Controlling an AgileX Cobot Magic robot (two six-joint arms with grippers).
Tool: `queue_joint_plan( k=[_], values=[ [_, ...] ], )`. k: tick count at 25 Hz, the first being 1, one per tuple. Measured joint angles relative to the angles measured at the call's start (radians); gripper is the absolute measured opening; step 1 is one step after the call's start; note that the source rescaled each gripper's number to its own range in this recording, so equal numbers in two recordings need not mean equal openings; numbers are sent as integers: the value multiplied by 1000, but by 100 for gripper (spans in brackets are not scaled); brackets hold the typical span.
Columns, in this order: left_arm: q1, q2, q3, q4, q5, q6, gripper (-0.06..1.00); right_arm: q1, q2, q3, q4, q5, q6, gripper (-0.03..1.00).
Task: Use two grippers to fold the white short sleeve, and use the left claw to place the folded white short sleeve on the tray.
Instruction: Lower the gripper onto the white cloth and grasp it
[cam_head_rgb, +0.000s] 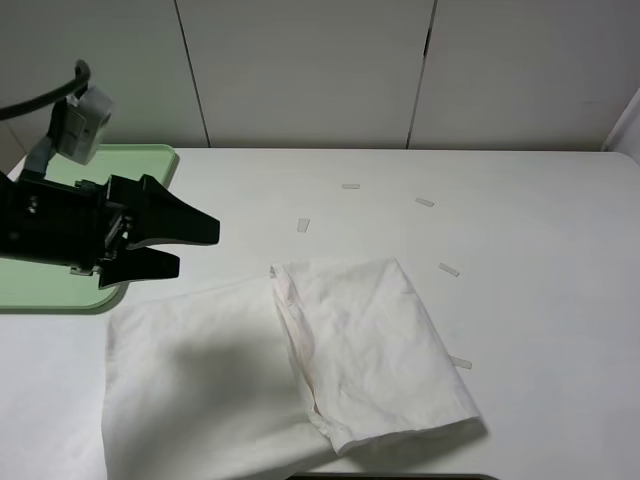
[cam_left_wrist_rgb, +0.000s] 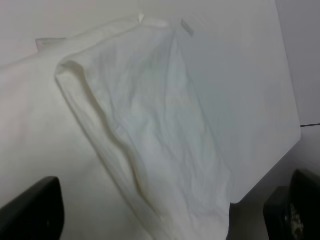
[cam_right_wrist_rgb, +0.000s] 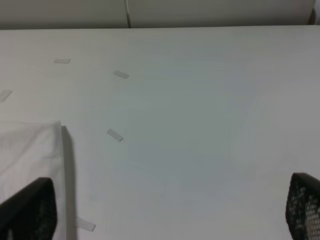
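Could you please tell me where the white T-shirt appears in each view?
Exterior high: the large plain white thin-fabric T-shirt lies at lower centre, half folded.
Left wrist: the T-shirt fills the picture's left and middle.
Right wrist: only its corner, at the picture's lower left.
Shared landmark, exterior and right wrist: the small white tape strip just beyond that corner.
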Motion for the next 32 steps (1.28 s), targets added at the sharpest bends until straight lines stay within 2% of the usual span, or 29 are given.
queue_joint_plan(
  k=[3, 10, 15, 19, 22, 28, 30, 31, 32],
  values=[
    [-34, 80, -1, -73, -17, 70, 88, 0, 0, 0, 0, 0, 0, 100],
    [-95, 224, -29, -158, -28, 166, 88, 0, 0, 0, 0, 0, 0, 100],
    [-126, 331, -49, -273, -22, 246, 88, 0, 0, 0, 0, 0, 0, 100],
    [-126, 346, -49, -255, -20, 209, 88, 0, 0, 0, 0, 0, 0, 100],
    [-124, 343, -49, -159, -19, 108, 88, 0, 0, 0, 0, 0, 0, 100],
    [-100, 248, -56, 312, -50, -312, 88, 0, 0, 0, 0, 0, 0, 100],
    [-80, 194, -56, 498, -60, -481, 88, 0, 0, 0, 0, 0, 0, 100],
    [-73, 176, -58, 553, -61, -529, 88, 0, 0, 0, 0, 0, 0, 100],
    [-73, 176, -58, 553, -61, -529, 88, 0, 0, 0, 0, 0, 5, 100]
  ],
)
